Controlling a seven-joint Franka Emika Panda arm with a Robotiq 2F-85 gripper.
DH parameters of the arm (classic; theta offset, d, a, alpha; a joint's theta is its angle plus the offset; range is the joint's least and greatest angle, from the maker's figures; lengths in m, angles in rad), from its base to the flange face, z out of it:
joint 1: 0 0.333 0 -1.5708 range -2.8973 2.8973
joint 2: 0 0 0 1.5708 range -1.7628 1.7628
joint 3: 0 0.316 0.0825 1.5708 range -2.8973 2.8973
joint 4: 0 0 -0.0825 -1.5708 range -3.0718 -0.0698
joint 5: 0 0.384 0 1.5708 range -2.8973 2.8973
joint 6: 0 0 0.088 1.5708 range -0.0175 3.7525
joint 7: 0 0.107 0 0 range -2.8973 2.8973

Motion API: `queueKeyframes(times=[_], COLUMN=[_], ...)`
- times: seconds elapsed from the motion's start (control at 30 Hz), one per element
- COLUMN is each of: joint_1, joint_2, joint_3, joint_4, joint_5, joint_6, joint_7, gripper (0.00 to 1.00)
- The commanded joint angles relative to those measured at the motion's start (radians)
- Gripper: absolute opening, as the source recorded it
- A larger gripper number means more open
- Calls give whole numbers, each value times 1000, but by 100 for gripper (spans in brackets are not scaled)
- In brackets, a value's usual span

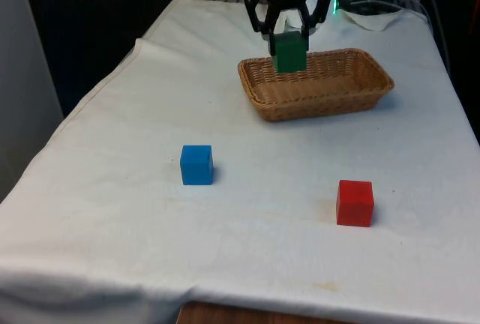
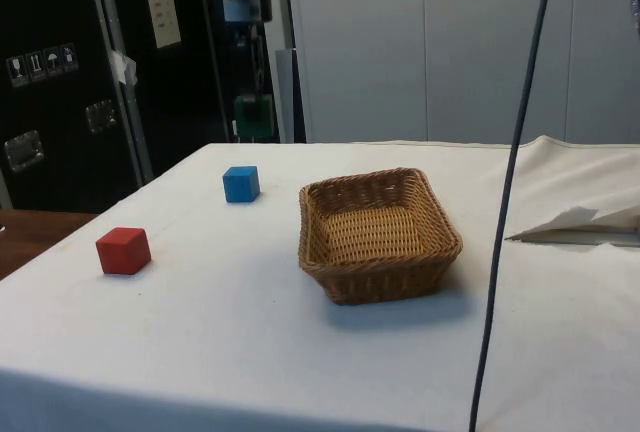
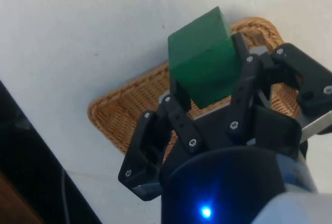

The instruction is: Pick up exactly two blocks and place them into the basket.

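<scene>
A green block [image 1: 289, 52] is held in the air by the black gripper [image 1: 288, 37], with the jaws clamped on its sides. In the front view the block is seen above the far left part of the wicker basket [image 1: 360, 88], clear of the rim. In the wrist view the green block [image 3: 203, 67] is pinched between the two fingers [image 3: 179, 111], and the basket [image 3: 124, 111] is seen below it, partly covered by the gripper [image 3: 207, 86]. In the side view the green block [image 2: 253, 115] is seen hanging well above the cloth, beyond the basket [image 2: 330, 262], under the gripper [image 2: 250, 102].

The basket is empty in the side view; it is placed on the far right part of the white cloth [image 1: 247, 249]. A blue block [image 1: 196, 165] is set on the cloth near the middle, towards the front view's left, well apart from the basket. A red block [image 1: 355, 202] is set nearer the camera on the front view's right, well apart from the blue one. In the side view the blue block [image 2: 241, 183] and red block [image 2: 123, 250] are both seen resting flat on the cloth [image 2: 200, 352], to the left of the basket.
</scene>
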Motion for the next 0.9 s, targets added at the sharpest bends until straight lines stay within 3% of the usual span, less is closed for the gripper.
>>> queueKeyframes(times=[0.0, 0.03, 0.3, 0.33, 0.43, 0.6, 0.63, 0.67, 0.87], joint_1=[0, 5, 4, 0, 3, 3, 0, 2, 2], joint_2=[-7, -22, -76, -71, -95, -115, -112, -121, -139], joint_3=[0, -7, -11, -6, -13, -13, -9, -13, -13], joint_4=[-9, -31, -108, -98, -146, -195, -189, -216, -279], joint_5=[-7, -36, -112, -93, -144, -177, -159, -188, -211], joint_6=[2, 19, 40, 22, 55, 81, 68, 95, 143], joint_7=[2, 19, 51, 37, 66, 86, 73, 94, 109], gripper=[0, 0, 0, 0, 0, 0, 0, 0, 0])
